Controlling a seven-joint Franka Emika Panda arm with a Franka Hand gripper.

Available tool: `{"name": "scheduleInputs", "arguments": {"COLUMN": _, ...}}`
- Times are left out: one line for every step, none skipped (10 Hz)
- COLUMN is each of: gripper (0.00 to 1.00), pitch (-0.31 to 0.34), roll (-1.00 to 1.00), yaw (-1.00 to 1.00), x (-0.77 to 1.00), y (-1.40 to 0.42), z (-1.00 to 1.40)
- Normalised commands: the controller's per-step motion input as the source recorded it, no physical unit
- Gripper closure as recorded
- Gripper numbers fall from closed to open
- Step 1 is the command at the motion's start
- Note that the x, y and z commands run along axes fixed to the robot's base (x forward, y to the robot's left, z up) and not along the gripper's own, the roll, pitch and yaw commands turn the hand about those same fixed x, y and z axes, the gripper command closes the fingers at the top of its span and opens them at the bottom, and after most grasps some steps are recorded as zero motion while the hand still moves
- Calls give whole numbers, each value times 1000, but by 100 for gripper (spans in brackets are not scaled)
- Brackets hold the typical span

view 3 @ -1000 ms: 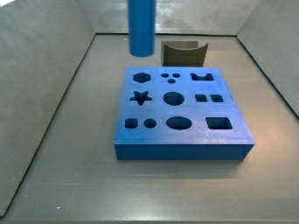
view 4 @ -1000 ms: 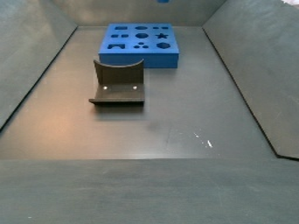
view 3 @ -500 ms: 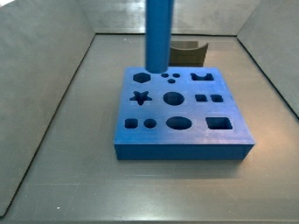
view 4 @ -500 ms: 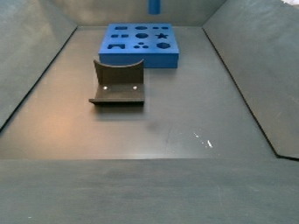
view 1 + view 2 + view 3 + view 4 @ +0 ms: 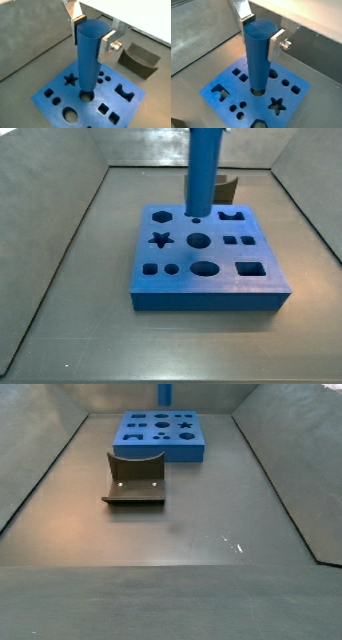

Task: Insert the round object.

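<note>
Wrist views are showing the gripper (image 5: 92,31) pinching the round object (image 5: 90,57), seemingly rigid, light and slick, near its top, hanging above the blue block's (image 5: 224,91) round hole, the arch piece (image 5: 139,60) toward two o'clock.

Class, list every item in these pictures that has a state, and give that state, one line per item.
Gripper: above the block, shut on the peg's top.
Peg: held upright, lower end in the air above a round hole in the block; not entered.
Block: flat on the floor, its holes empty.
Arch piece: on the floor, apart from the block, untouched.
</note>
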Motion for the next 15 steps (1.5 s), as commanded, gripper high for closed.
{"name": "scheduleInputs", "arguments": {"gripper": 100, "pitch": 19, "roll": 144, "yaw": -117, "x": 771, "y": -311, "z": -654}}
{"name": "scheduleInputs", "arguments": {"gripper": 100, "pitch": 44, "roll": 149, "yaw": 0, "x": 280, "y": -300, "z": -494}}
{"name": "scheduleInputs", "arguments": {"gripper": 100, "pitch": 84, "roll": 103, "yaw": 0, "x": 111, "y": -100, "z": -286}}
{"name": "scheduleInputs", "arguments": {"gripper": 100, "pitch": 83, "roll": 74, "yaw": 0, "x": 80, "y": 31, "z": -114}}
{"name": "scheduleInputs", "arguments": {"gripper": 100, "pitch": 39, "roll": 69, "yaw": 0, "x": 20, "y": 91, "z": -77}}
{"name": "scheduleInputs", "arguments": {"gripper": 100, "pitch": 6, "roll": 46, "yaw": 0, "x": 0, "y": 106, "z": -29}}
{"name": "scheduleInputs", "arguments": {"gripper": 100, "pitch": 0, "roll": 0, "yaw": 0, "x": -114, "y": 57, "z": -174}}
{"name": "scheduleInputs", "arguments": {"gripper": 100, "pitch": 0, "roll": -50, "yaw": 0, "x": -103, "y": 9, "z": -166}}
{"name": "scheduleInputs", "arguments": {"gripper": 100, "pitch": 0, "roll": 0, "yaw": 14, "x": -43, "y": 0, "z": -151}}
{"name": "scheduleInputs", "arguments": {"gripper": 100, "pitch": 0, "roll": 0, "yaw": 11, "x": -46, "y": 0, "z": -171}}
{"name": "scheduleInputs", "arguments": {"gripper": 100, "pitch": 0, "roll": 0, "yaw": 11, "x": -103, "y": 0, "z": -200}}
{"name": "scheduleInputs", "arguments": {"gripper": 100, "pitch": 0, "roll": -23, "yaw": 43, "x": -106, "y": 0, "z": -231}}
{"name": "scheduleInputs", "arguments": {"gripper": 100, "pitch": -1, "roll": -23, "yaw": 51, "x": -77, "y": 0, "z": -280}}
{"name": "scheduleInputs", "arguments": {"gripper": 100, "pitch": 0, "roll": -37, "yaw": 37, "x": -6, "y": 0, "z": -320}}
{"name": "scheduleInputs", "arguments": {"gripper": 100, "pitch": 0, "roll": -37, "yaw": 26, "x": 0, "y": 0, "z": -346}}
